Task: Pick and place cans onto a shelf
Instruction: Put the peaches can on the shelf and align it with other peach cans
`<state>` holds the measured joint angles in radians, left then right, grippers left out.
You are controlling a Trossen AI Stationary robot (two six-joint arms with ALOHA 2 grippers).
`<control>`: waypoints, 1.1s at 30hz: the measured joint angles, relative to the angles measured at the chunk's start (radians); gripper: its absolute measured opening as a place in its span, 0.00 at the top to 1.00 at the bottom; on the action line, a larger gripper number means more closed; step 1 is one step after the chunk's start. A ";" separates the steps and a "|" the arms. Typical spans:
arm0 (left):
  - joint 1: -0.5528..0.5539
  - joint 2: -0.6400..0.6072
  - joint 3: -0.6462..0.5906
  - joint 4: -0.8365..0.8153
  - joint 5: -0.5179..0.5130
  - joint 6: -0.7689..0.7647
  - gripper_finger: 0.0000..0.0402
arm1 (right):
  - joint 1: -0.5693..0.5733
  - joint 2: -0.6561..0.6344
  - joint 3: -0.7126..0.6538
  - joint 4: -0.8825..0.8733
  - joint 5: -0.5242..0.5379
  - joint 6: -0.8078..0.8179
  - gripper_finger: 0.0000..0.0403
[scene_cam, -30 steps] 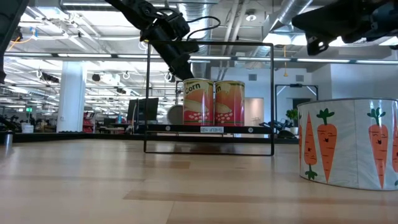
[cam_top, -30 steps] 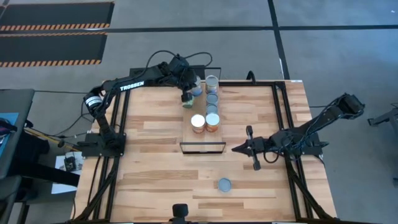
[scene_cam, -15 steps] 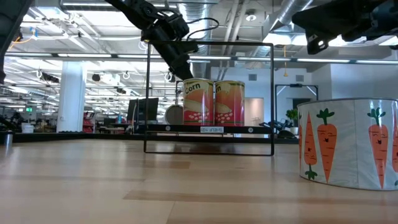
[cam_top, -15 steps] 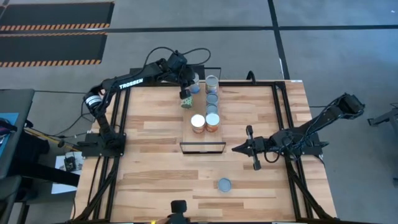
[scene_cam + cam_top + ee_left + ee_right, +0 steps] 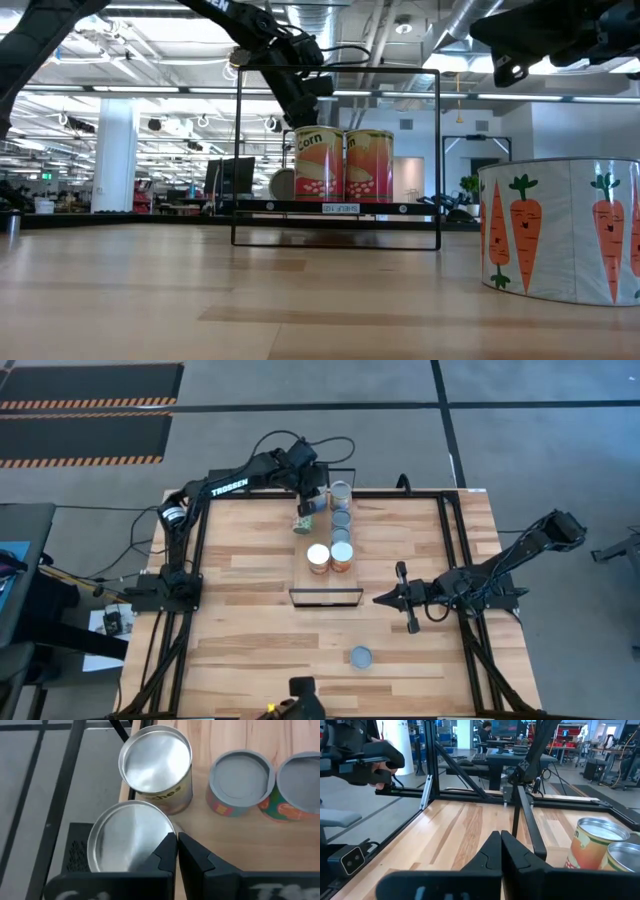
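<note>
— Cans [image 5: 341, 532] crowd the upper end of the shelf [image 5: 326, 576] at the centre of the high view: a file of grey-blue tops running up the frame, with two white-topped ones side by side at its lower end. One more can [image 5: 360, 656] sits alone on the tabletop [image 5: 250, 630] at lower centre, well apart from the rest.

— And which step does that make it?

— Most of the cans look placed, so the task reads as near its end. The left gripper [image 5: 304, 517] sits at the upper left corner of the shelf, just beside the row. In its wrist view its fingertips [image 5: 166, 849] are pressed together with nothing between them, above two bare metal tops [image 5: 155, 759].

— So it holds no can?

— None that shows. The right gripper [image 5: 381, 599] rests at centre right, beside the shelf's black frame, its fingers likewise closed and empty.

— What does the next move call for?

— Probably the green can at the shelf's upper left: the left arm must stay near it and spread its fingers there.
</note>
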<state>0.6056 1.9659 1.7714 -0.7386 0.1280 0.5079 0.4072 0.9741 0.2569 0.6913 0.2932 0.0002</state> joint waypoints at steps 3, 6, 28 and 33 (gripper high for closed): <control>-0.003 0.000 0.000 0.000 0.004 0.001 1.00 | 0.000 0.000 0.000 -0.001 0.000 -0.001 0.98; -0.004 0.000 0.000 -0.004 0.007 0.002 1.00 | 0.000 0.000 0.000 -0.002 0.000 -0.002 0.98; -0.013 0.047 0.001 0.022 0.013 0.007 0.99 | 0.005 0.000 0.000 -0.003 -0.003 -0.008 0.98; -0.014 0.048 0.001 0.029 0.009 -0.001 0.95 | 0.005 0.000 0.000 -0.003 -0.003 -0.008 0.98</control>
<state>0.5915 2.0140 1.7719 -0.7093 0.1367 0.5072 0.4118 0.9741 0.2573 0.6888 0.2901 -0.0074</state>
